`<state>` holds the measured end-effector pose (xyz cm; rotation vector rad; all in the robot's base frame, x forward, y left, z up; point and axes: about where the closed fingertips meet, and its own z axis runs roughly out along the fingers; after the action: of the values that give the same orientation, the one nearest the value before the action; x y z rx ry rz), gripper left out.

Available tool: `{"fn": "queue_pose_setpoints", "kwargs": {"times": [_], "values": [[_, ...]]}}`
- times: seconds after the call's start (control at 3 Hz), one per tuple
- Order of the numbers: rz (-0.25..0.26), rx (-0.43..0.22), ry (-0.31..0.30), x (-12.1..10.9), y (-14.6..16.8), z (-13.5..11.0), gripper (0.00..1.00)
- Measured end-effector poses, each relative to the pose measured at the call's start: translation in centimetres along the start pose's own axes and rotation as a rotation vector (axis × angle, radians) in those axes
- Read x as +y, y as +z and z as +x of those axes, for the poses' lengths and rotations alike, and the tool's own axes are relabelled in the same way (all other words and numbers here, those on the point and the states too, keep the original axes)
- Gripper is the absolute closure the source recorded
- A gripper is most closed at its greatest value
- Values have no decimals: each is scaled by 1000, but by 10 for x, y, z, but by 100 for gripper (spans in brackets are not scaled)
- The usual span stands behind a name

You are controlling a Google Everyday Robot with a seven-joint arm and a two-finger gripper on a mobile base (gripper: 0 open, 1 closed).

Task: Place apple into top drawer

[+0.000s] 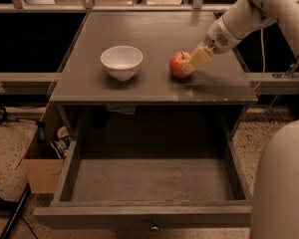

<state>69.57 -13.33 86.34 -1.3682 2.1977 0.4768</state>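
The gripper (193, 62) is touching the right side of the apple (177, 63) on the worktop (154, 34); jaws' state cannot be told. The top drawer (149, 180) is standing open.

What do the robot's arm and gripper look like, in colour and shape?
The arm is smooth, white and rounded, narrowing toward the wrist. The gripper, beside the apple on the tabletop, is pale yellow and blocky.
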Motion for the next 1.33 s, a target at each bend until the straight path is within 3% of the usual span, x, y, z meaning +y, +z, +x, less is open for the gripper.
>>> {"fn": "queue_pose_setpoints", "kwargs": {"times": [0.67,1.33], "values": [[18,33,-55,8,-43,-10,100],[88,34,-127,40,-125,-1,100]]}}
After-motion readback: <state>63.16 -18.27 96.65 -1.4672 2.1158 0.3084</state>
